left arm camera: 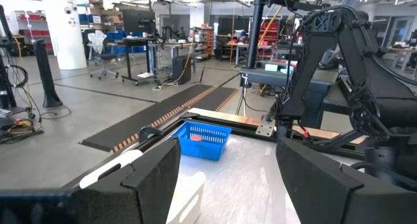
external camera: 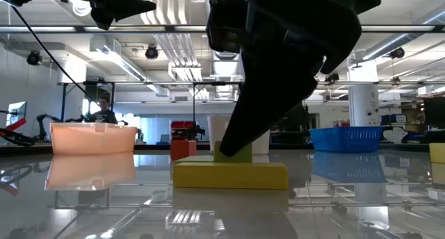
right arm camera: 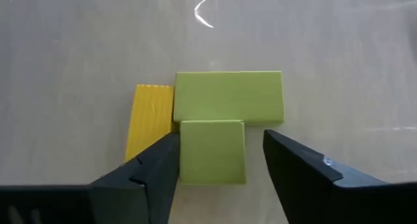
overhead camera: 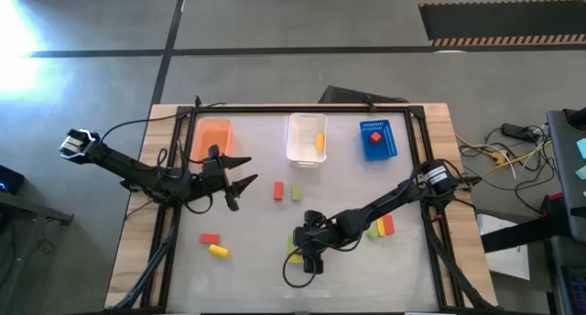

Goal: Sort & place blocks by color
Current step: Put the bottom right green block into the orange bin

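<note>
Tabletop (right arm camera: 339,48) not bare around right hand (right arm camera: 221,159), green block (right arm camera: 212,152).

Your left arm reaches in from table's left edge, wrist level, left gripper (overhead camera: 236,184) hanging above left half of table, short of its centre. Its fingers (left arm camera: 154,178) stand wide apart, nothing between them. Your right arm runs in from table's right edge, stretched low toward near-centre, wrist bent downward. Right gripper (overhead camera: 307,251) sits low over tabletop near front edge, pointing down, fingers (right arm camera: 151,170) parted, one either side of light green block (right arm camera: 212,151), not yet closed on it.
</note>
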Controlling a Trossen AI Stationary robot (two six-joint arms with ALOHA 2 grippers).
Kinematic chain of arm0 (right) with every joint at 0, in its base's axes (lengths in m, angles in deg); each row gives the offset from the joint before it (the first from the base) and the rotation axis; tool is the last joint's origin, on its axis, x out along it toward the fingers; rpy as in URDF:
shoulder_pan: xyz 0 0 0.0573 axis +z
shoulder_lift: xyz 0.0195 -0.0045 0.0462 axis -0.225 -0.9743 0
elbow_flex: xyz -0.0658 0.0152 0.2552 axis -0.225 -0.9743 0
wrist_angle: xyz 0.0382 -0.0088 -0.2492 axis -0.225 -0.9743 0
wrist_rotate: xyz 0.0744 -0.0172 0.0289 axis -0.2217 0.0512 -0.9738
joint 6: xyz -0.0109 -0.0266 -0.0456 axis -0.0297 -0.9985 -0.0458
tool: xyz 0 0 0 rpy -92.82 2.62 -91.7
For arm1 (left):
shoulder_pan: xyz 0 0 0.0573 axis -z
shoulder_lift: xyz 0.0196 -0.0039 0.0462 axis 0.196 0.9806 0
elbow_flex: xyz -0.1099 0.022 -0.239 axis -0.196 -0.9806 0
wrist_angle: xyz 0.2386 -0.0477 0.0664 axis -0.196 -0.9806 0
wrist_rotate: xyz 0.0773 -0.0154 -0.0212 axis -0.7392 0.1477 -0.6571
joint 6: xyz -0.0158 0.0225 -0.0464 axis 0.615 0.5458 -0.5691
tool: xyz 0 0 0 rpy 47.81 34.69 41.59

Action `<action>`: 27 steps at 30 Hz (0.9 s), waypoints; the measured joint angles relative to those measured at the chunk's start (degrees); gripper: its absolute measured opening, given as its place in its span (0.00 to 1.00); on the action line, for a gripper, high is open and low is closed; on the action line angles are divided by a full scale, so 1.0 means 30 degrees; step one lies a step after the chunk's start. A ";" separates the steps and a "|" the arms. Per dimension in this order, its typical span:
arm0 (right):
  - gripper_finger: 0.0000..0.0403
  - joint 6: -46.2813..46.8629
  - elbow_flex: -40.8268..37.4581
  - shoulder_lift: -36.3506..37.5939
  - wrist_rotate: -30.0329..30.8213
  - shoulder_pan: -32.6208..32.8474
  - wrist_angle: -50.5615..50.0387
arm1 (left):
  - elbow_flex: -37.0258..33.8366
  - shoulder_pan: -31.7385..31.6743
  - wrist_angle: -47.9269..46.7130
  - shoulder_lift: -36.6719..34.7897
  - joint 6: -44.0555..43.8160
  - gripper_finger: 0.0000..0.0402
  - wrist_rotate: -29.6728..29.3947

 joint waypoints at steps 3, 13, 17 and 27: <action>0.40 -0.0017 0.0003 0.0002 -0.0291 -0.0080 -0.0019 | 0.0000 0.0000 0.0000 0.0000 0.0003 0.59 0.0004; 0.30 -0.2489 -0.0007 0.1445 -0.0524 -0.0768 -0.2489 | 0.0000 -0.0001 0.0000 0.0000 -0.0018 0.59 0.0004; 0.30 -0.4652 -0.0081 0.2919 0.1465 -0.1276 -0.3754 | 0.0000 0.0005 0.0017 0.0038 0.0398 0.59 0.0316; 0.30 -1.0735 -0.4714 0.6318 0.2568 -0.2600 0.6384 | 0.0000 0.0506 0.2385 0.3134 0.1358 0.59 0.4670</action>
